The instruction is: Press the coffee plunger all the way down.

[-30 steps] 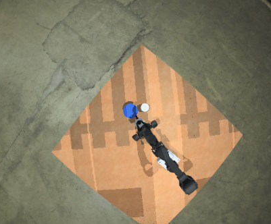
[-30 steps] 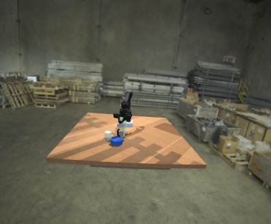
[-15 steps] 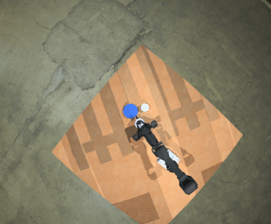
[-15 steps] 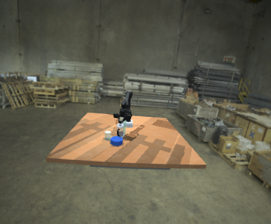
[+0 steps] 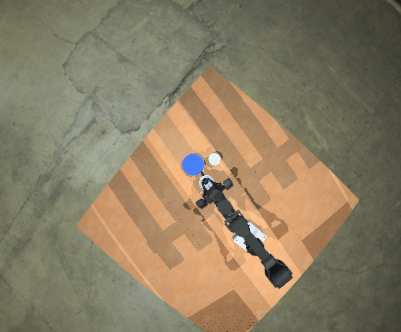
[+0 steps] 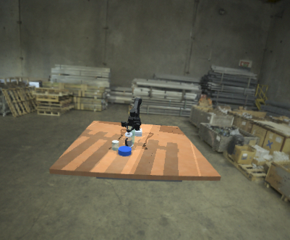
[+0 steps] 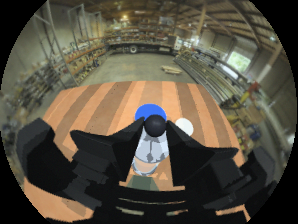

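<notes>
From above, left to right, a flat blue disc, then a white cup on the table. The wrist view alone clearly shows the claw closed on the black knob above the coffee press. Only the exterior view shows a red EXIT sign, at right.
</notes>
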